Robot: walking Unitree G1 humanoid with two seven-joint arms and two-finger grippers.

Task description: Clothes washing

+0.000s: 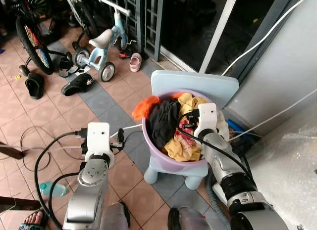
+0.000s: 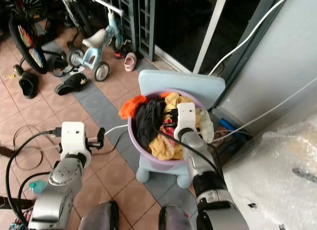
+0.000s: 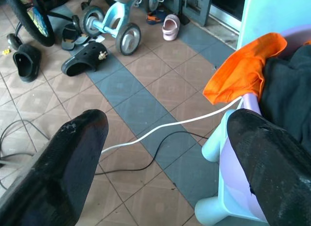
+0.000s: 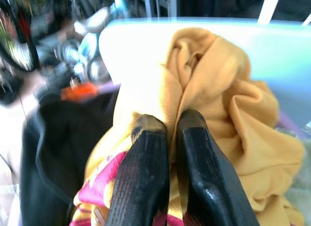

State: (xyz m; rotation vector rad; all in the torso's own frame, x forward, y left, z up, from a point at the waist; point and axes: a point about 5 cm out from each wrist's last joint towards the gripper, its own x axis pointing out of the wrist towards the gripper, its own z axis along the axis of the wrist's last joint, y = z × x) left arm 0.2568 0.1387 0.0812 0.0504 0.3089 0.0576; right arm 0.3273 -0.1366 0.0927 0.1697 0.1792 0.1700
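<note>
1. We are looking down at a lilac laundry basin (image 1: 163, 163) that is sitting on a pale blue plastic child's chair (image 1: 198, 86), standing on a tiled floor (image 1: 29, 111) beside a grey wall.
2. The basin is holding a heap of clothes: a black garment (image 1: 161, 121) is lying toward our left, a mustard-yellow garment (image 4: 233, 114) is piled in the middle and at the back, and an orange cloth (image 3: 243, 70) is hanging over the rim on our left side.
3. Our right gripper (image 4: 167, 124) is reaching into the basin, and its 2 black fingers are pressing together on a fold of the mustard-yellow garment, with a pink patterned cloth (image 4: 99, 187) lying just beside the fingers.
4. Our left gripper (image 3: 167, 138) is hovering above the floor to the left of the basin, with its fingers spread wide apart and holding nothing.
5. A white cable (image 3: 160, 129) and a black cable (image 3: 146, 165) are trailing across the tiles below the left gripper.
6. Further back, a light blue balance bike (image 1: 101, 44), a black bicycle wheel (image 1: 32, 42), black clogs (image 1: 77, 84) and a small pink shoe (image 1: 134, 62) are resting near a dark metal gate (image 1: 151, 17).
</note>
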